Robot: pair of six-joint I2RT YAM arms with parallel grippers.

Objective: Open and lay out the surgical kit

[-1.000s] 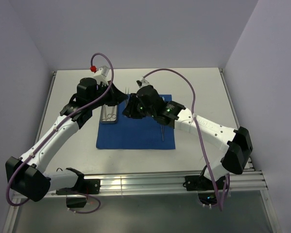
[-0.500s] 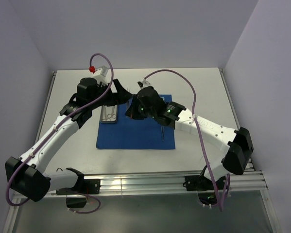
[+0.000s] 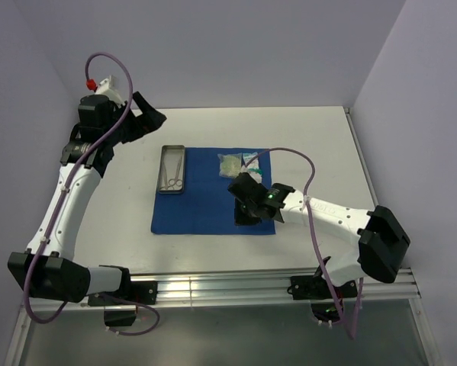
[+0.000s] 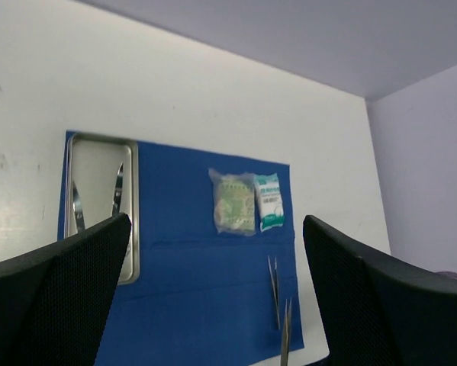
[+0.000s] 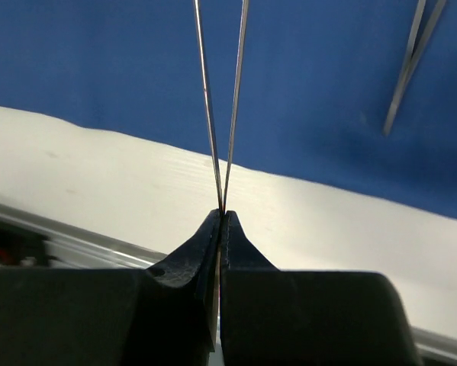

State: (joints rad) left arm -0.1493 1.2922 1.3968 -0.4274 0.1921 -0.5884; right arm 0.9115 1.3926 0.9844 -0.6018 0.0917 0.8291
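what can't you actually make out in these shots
Right wrist view: tips of the held tweezers cut off by the top edge.
Top view: those tweezers hidden under the right end effector.
Left wrist view: scissors' handles hidden by a finger of the left end effector; packet print too small to read.

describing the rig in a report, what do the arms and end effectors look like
The left arm and right arm have white links joined by bulky black joint housings. A purple cable loops along each; the left one carries a red cap. A green light glows near the right wrist. The left end effector has black, mesh-textured fingers; the right end effector is black too.
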